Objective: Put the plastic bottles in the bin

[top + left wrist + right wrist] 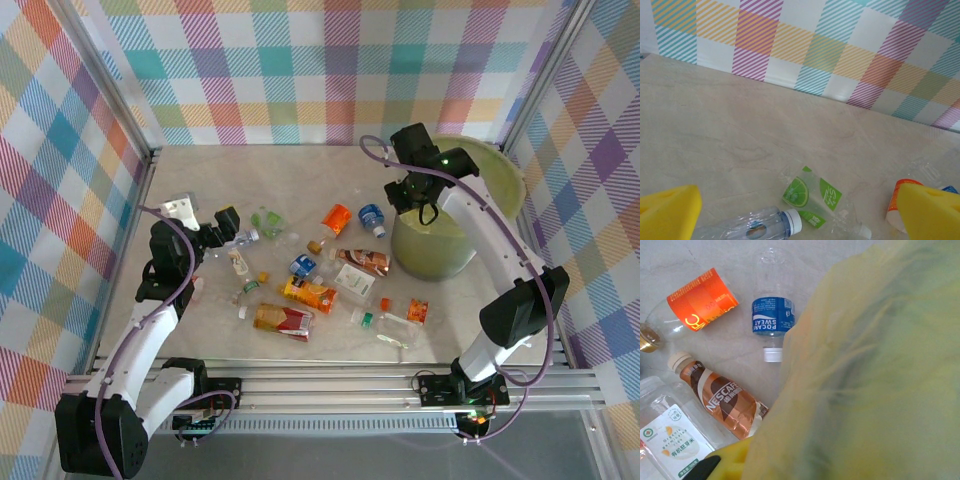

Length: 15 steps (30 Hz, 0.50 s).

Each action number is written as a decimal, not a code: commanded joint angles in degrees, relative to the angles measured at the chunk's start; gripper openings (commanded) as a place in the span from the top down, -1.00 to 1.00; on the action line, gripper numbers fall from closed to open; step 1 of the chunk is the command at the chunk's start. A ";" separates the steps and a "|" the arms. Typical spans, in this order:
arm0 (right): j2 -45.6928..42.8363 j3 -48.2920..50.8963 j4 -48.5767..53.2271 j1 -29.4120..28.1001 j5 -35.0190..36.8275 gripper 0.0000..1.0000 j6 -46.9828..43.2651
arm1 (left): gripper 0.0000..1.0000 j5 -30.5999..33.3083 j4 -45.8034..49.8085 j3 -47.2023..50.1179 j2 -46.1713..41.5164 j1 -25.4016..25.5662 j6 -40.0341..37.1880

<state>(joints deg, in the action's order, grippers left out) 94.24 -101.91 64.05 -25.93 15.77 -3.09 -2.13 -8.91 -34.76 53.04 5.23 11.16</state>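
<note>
Top external: right claw [411, 196] hangs at bin [506, 166] rim, width unclear; left claw [236, 229] wide, high over bottles [283, 320].

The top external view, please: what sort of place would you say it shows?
Probably a staged robot test cell, not a home: pastel checked walls on a silver metal frame, a pale marbled tabletop, and small plastic bottles strewn beside a bag-lined round grey-green bin.

The blue-labelled bottle [771, 315] reads POCARI SWEAT, the brown bottle [725, 407] NESCAFE, the white-labelled bottle [677, 442] Organic.
</note>
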 commanded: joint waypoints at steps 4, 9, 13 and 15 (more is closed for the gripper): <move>-0.72 -0.47 -0.80 -0.36 -0.39 0.37 1.61 | -1.00 1.29 1.24 -2.61 0.30 0.48 0.73; -1.03 -1.08 -0.30 -0.36 1.32 0.07 1.69 | -1.00 2.13 2.13 -2.75 -0.09 0.48 0.96; -1.76 -2.34 1.14 -0.35 2.42 -0.31 1.84 | -1.00 3.35 3.86 -3.35 -0.55 0.48 1.93; -2.36 -3.11 1.92 -0.35 2.26 -0.51 2.12 | -1.00 5.33 6.03 -4.25 -0.67 0.48 3.41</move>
<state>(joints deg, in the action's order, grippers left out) 94.21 -102.41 64.51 -26.02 17.12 -1.54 0.60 -5.61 -36.25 53.17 5.23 12.43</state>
